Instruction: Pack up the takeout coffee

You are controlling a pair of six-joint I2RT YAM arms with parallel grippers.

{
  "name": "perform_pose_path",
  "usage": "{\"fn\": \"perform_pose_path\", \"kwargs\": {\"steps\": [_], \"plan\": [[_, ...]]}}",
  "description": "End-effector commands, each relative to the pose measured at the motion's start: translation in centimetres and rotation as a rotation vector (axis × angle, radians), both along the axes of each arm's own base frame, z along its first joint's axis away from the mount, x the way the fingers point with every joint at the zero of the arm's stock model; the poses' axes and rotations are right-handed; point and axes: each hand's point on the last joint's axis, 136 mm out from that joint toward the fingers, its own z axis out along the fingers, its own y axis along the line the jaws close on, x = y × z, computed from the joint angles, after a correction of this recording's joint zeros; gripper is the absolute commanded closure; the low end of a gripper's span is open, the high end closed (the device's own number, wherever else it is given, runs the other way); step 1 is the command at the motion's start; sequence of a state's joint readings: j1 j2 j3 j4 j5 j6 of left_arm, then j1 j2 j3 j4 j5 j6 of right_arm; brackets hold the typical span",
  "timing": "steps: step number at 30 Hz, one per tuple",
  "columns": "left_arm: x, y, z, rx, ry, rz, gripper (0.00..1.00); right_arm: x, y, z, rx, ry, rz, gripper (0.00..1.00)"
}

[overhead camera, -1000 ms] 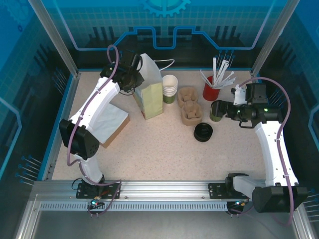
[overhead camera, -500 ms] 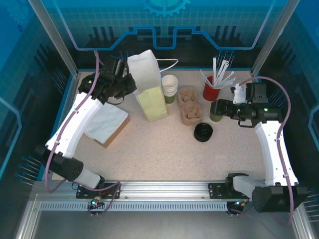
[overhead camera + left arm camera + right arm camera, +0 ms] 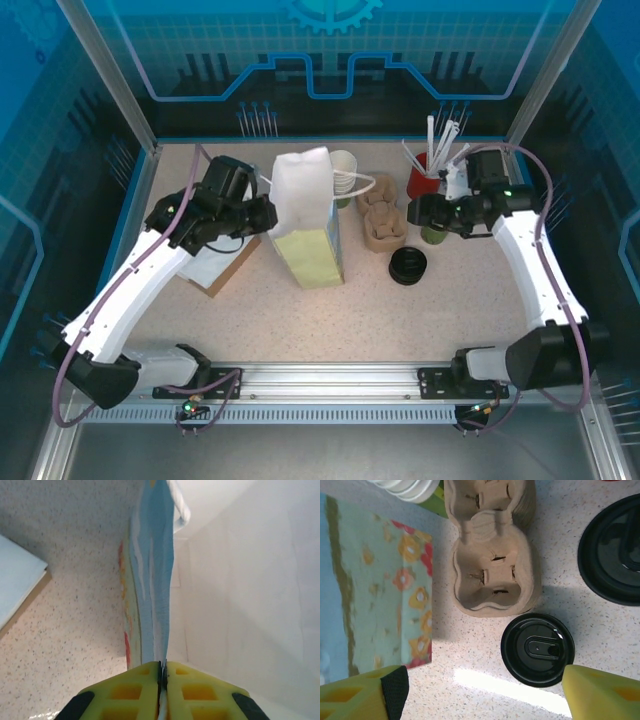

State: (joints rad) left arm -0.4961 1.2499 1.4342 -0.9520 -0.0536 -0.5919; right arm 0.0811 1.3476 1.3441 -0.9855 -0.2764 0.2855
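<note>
Bag shift: left gripper (image 3: 161,672), clenched on tall floral paper bag (image 3: 308,215), has dragged it centreward; right gripper (image 3: 480,690), unclenched, now over black-lidded olive paper cup (image 3: 537,650), tabletop's (image 3: 300,310) far right; pickup likely next.

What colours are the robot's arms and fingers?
The left arm and right arm are white tubes with black joints. A thin purple cable runs along each. The fingers are bright yellow blocks with square hollows.
</note>
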Motion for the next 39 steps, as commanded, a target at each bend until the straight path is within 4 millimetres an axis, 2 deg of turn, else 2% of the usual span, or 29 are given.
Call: {"fn": "perform_pose_path", "kwargs": {"steps": [1,5,11,16,18,22,27,34,39], "plan": [[-0.7,-0.3,-0.3,-0.027,-0.016,-0.025,0.88,0.8,0.1,-0.8,-0.095,0.027,0.024,0.21],[-0.7,-0.6,-1.2,-0.035,-0.004,-0.033,0.84,2.3,0.6,-2.7,-0.145,0.074,0.06,0.28],[-0.7,-0.7,-1.9,-0.038,0.016,-0.029,0.65,4.4,1.0,-5.2,-0.198,0.131,0.094,0.33],[-1.1,-0.3,-1.6,-0.035,0.009,-0.018,0.43,5.7,1.3,-7.0,-0.21,0.165,0.108,0.36],[-1.5,0.2,-1.6,-0.026,0.013,-0.008,0.31,6.0,1.5,-7.7,-0.211,0.184,0.116,0.38],[-2.4,1.2,-1.5,-0.02,0.007,0.015,0.17,6.6,1.5,-9.0,-0.227,0.213,0.123,0.41],[-3.3,2.5,-1.4,-0.021,-0.015,0.047,0.1,7.1,1.7,-10.2,-0.227,0.243,0.128,0.45],[-3.7,4.3,-0.5,-0.049,-0.075,0.106,0.08,7.1,2.2,-11.2,-0.231,0.271,0.145,0.52],[-3.8,4.8,-0.2,-0.045,-0.088,0.121,0.07,7.1,2.2,-11.7,-0.259,0.281,0.154,0.58]]}}
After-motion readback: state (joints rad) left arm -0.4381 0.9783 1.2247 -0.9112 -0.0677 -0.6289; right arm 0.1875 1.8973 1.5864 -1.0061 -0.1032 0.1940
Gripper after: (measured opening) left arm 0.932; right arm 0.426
